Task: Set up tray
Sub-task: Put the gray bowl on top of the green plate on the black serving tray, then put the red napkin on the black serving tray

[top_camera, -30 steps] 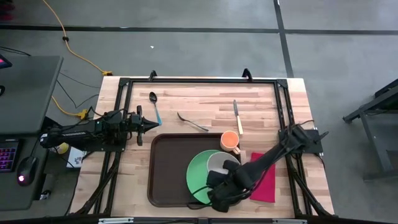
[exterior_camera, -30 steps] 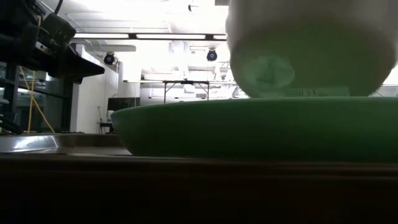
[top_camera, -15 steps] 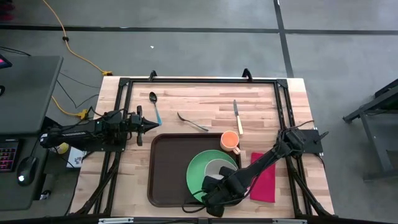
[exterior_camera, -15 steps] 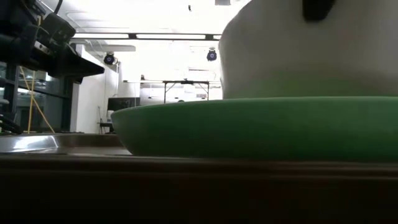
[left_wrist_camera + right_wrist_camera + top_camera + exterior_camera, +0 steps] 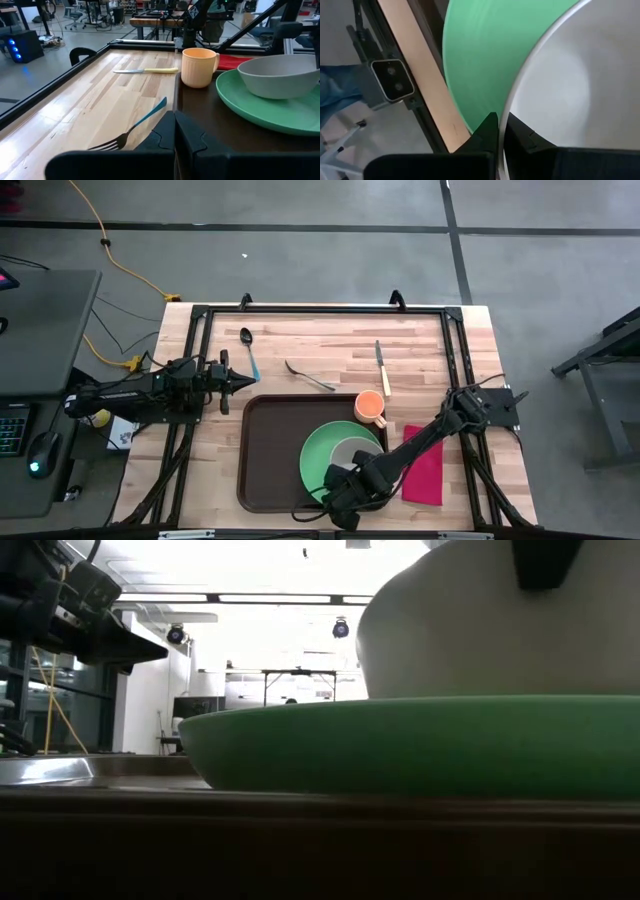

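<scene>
The dark brown tray [image 5: 268,452] lies at the table's near middle, with a green plate [image 5: 318,458] on its right half. A grey bowl [image 5: 352,448] rests by its base on the plate, as the low view shows [image 5: 470,635]. My right gripper [image 5: 342,488] is at the bowl's near side, shut on its rim. My left gripper [image 5: 243,380] hovers shut and empty beyond the tray's far left corner. An orange cup [image 5: 370,408] stands at the tray's far right corner. My right gripper has the bowl's rim [image 5: 506,111] on its near side between its two fingers, one finger inside the bowl and one outside [image 5: 545,562]. The fingers point nearly straight down. The bowl sits upright with its base on the green plate [image 5: 475,65].
A red napkin [image 5: 425,465] lies on the table right of the tray. A spoon [image 5: 247,345], a fork [image 5: 308,376] and a knife [image 5: 381,367] lie on the wood at the far side. A black frame [image 5: 320,310] edges the table.
My right gripper has moved down and a little toward the table's near edge with the bowl. The bowl, held above the plate a second ago, now rests on the plate.
</scene>
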{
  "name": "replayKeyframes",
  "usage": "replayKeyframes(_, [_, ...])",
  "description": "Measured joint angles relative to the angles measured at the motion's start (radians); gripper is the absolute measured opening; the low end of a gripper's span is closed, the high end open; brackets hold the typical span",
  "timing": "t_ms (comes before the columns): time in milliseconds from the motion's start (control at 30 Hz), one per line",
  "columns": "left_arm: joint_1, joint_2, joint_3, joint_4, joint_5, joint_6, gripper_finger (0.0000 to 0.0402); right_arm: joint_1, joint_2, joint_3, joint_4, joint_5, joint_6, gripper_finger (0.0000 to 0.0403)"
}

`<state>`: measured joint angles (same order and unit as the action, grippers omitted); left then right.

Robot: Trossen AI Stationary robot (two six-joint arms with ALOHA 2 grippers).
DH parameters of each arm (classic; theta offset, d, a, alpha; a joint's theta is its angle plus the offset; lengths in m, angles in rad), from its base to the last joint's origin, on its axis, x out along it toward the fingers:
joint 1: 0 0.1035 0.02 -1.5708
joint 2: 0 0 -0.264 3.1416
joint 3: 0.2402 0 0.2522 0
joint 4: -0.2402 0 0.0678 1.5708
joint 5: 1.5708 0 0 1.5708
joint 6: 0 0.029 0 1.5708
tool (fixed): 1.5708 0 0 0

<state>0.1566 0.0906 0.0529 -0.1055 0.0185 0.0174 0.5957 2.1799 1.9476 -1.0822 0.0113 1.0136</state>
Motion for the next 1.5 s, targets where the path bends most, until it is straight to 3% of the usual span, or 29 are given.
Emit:
replayKeyframes(167, [0.000,0.000,0.000,0.000,0.000,0.000,0.0031,0.000,0.000,0.000,0.010,0.010,0.000,0.0016])
replayKeyframes(600, [0.000,0.000,0.000,0.000,0.000,0.004,0.0031,-0.002,0.000,0.003,0.037,0.016,-0.011,0.0137])
replayKeyframes(800, [0.000,0.000,0.000,0.000,0.000,0.004,0.0031,-0.014,-0.050,0.040,-0.015,0.117,0.046,0.0144])
replayKeyframes(967, [0.000,0.000,0.000,0.000,0.000,0.004,0.0031,-0.012,-0.142,0.067,-0.220,0.257,0.186,0.0138])
replayKeyframes(1100, [0.000,0.000,0.000,0.000,0.000,0.000,0.0031,-0.006,-0.218,0.068,-0.478,0.278,0.369,0.0132])
replayKeyframes(1233, [0.000,0.000,0.000,0.000,0.000,-0.001,0.0031,0.016,-0.314,-0.007,-0.471,0.297,0.483,0.0130])
replayKeyframes(1333, [0.000,0.003,0.000,0.000,0.001,-0.020,0.0031,0.025,-0.379,-0.106,-0.489,0.234,0.617,0.0130])
replayKeyframes(1500, [0.000,0.006,0.000,0.000,0.003,-0.055,0.0031,0.078,-0.451,-0.349,-0.486,0.012,0.838,0.0130])
